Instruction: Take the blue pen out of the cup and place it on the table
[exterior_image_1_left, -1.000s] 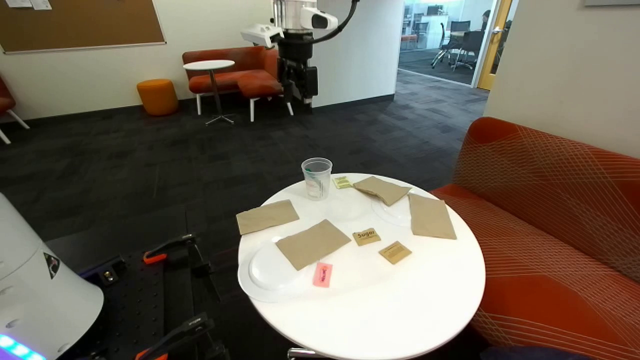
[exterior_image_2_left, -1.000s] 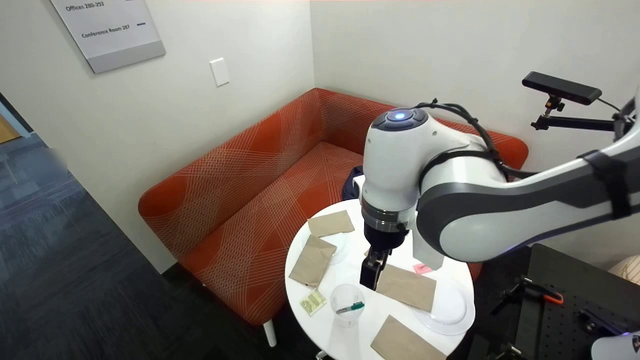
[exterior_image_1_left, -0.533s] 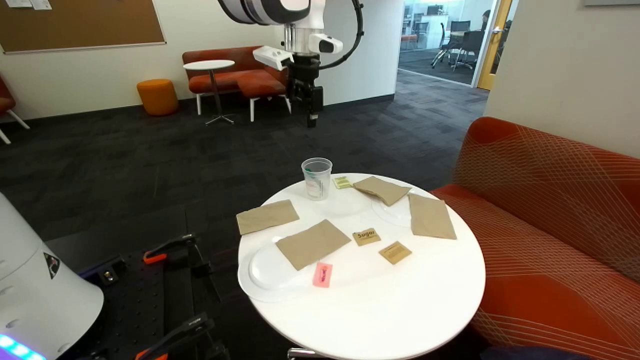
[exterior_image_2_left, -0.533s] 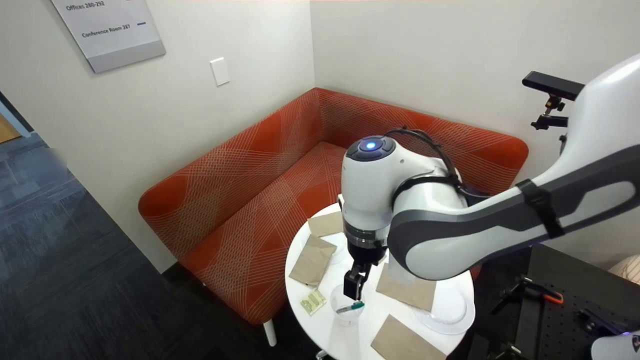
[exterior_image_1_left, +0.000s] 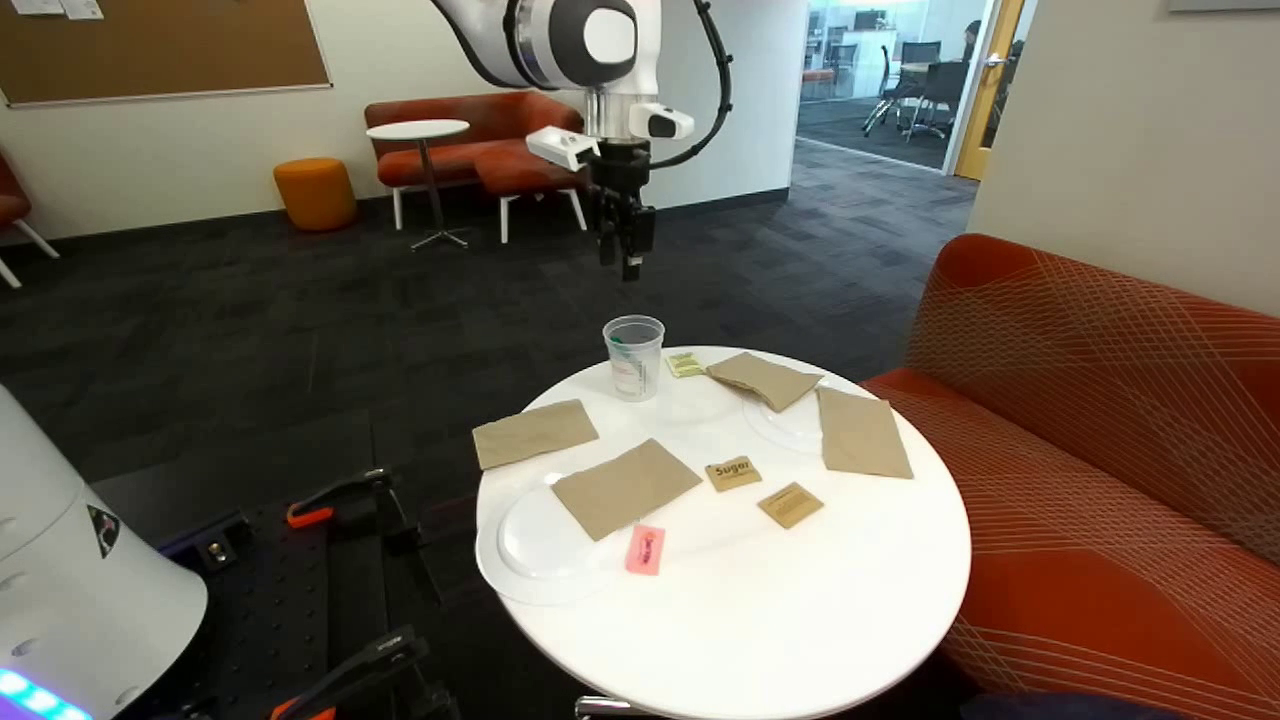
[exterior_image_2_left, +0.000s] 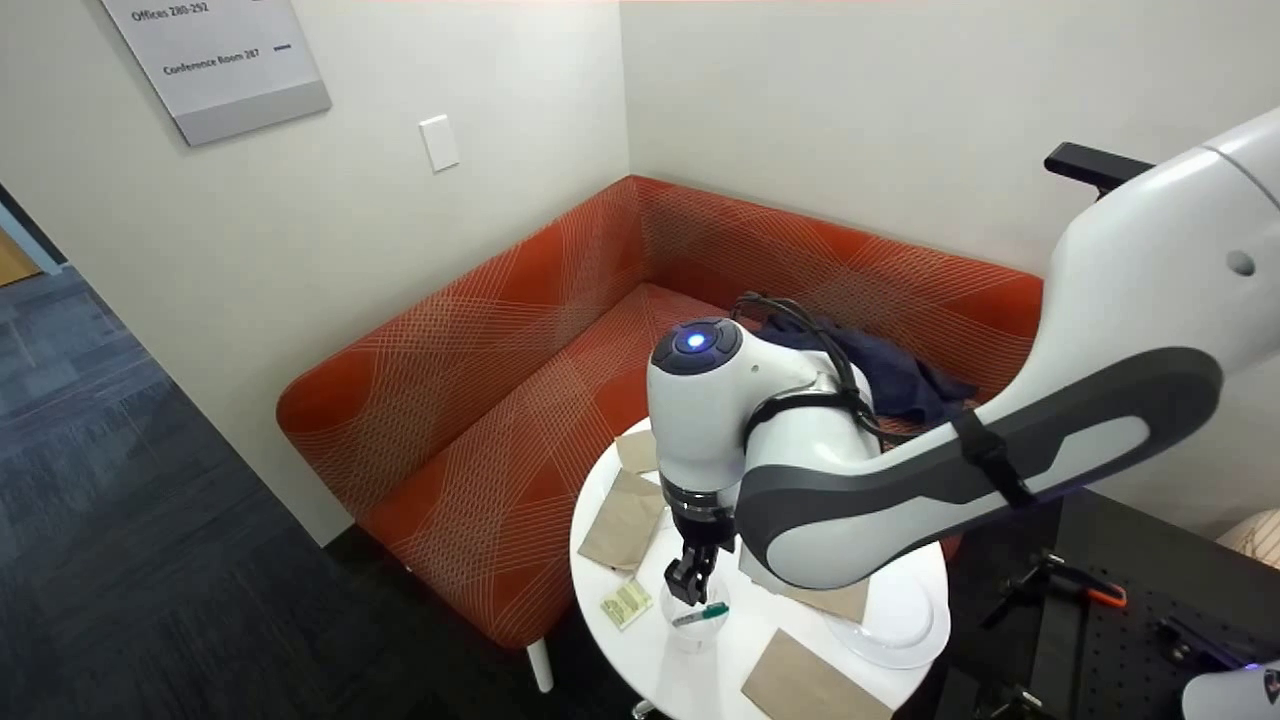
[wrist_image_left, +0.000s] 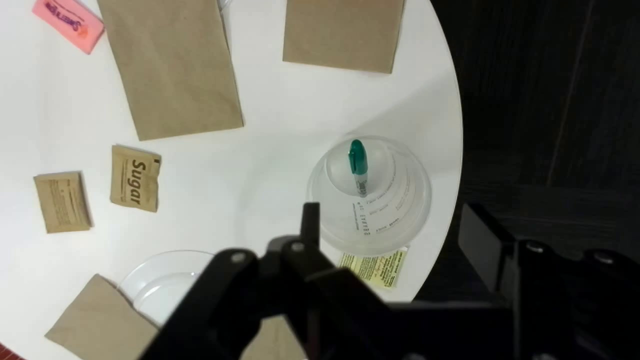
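- Close to the edge of the round white table, a clear cup stands upright, with lines of print on its wall.
- Inside that cup I can see the pen, slanting; its cap looks more green than blue to me, and its barrel is pale.
- Higher than the cup's rim, and apart from it, hangs the black gripper, pointing downward. Its grip is released: the two fingers stand wide apart, as the wrist view makes plain.
- A white arm carries the gripper, reaching in over the table in an exterior view.
- Just beside the cup lies a pale yellow packet, partly covered by the cup in the wrist view.
- Two brown sugar packets lie near each other, and a pink packet sits near a clear plate.
- Brown paper pieces are spread about the tabletop, one of them overlapping that plate.
- A red sofa stands beside the table in both exterior views, with a dark blue cloth on it.
- Farther off, an orange stool stands near a small white table.
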